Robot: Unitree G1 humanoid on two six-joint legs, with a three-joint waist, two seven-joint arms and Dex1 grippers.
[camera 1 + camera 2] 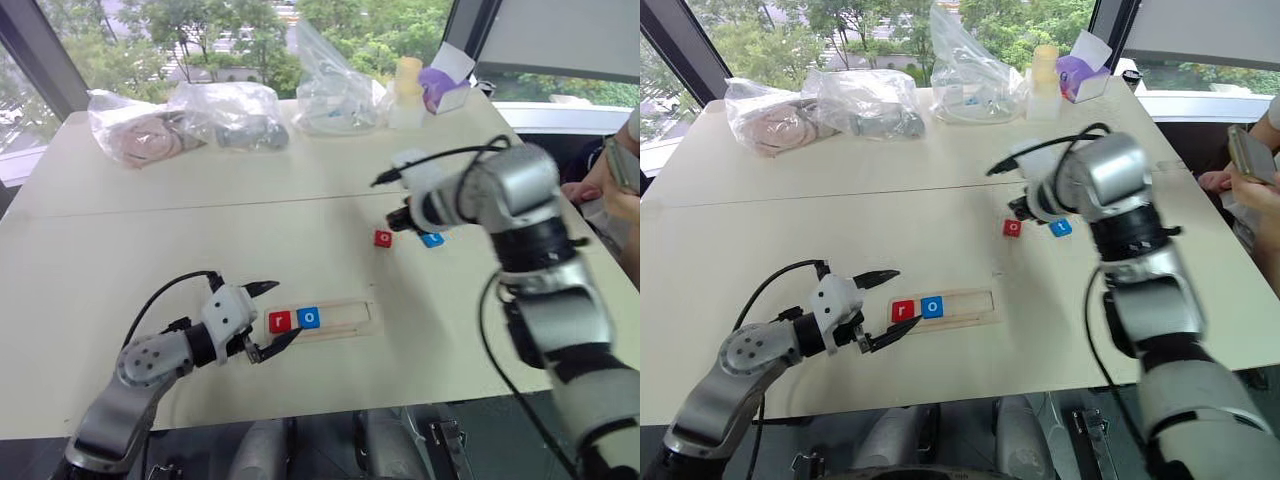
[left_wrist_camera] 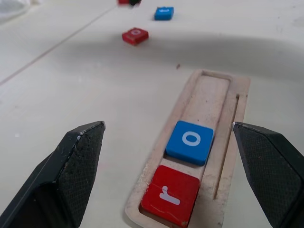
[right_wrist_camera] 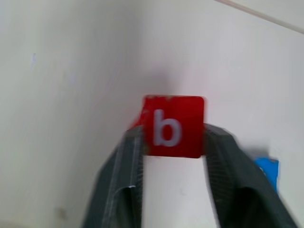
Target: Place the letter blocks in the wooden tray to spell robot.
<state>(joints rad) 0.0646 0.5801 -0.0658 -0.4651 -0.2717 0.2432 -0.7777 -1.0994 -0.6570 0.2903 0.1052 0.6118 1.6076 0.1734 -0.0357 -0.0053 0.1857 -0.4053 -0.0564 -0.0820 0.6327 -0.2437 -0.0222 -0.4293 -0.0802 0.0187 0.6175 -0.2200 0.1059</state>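
The right gripper [image 3: 173, 137] is pinched on the red b block [image 3: 173, 126], up off the table [image 1: 200, 240]. The left gripper [image 1: 270, 320] is wide apart by the tray [image 1: 350, 318], which has the r [image 1: 279, 321] and o [image 1: 309, 318] at its left end. A red block [image 1: 383, 238] and a blue block [image 1: 431, 240], maybe the t, lie loose.

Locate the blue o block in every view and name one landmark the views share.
Left eye view: blue o block in the wooden tray, second slot, beside the red r block.
Right eye view: same slot.
Left wrist view: centre, in the tray.
Right wrist view: not in it.
Shared landmark: the red r block.
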